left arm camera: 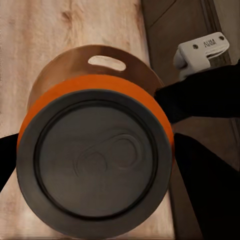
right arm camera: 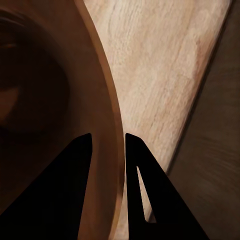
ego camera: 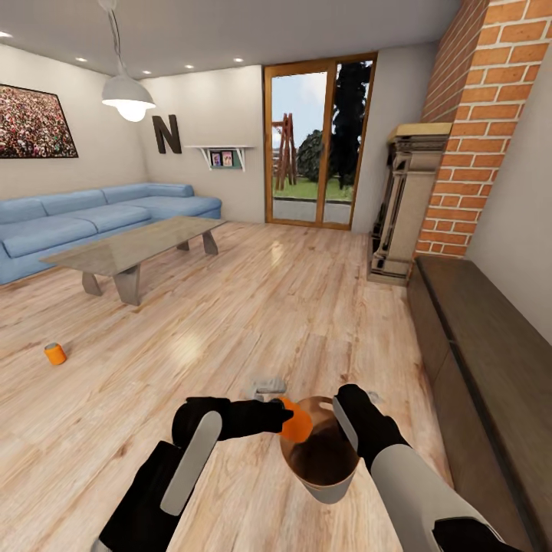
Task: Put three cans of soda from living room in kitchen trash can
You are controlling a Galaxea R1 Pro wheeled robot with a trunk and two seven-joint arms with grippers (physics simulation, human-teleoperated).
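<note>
I am in the living room. My left gripper is shut on an orange can of soda, held on its side at the rim of the tash can. The left wrist view looks at the can's dark grey top, with the bin's rim and oval handle slot behind it. My right gripper is shut on the bin's rim, one finger inside the brown wall and one outside, holding the bin above the floor. A second orange can stands on the floor at far left.
A glass-topped low table and a light-blue corner sofa stand at the left. A long dark bench runs along the right wall, with a fireplace and brick column beyond it. Glass doors are straight ahead.
</note>
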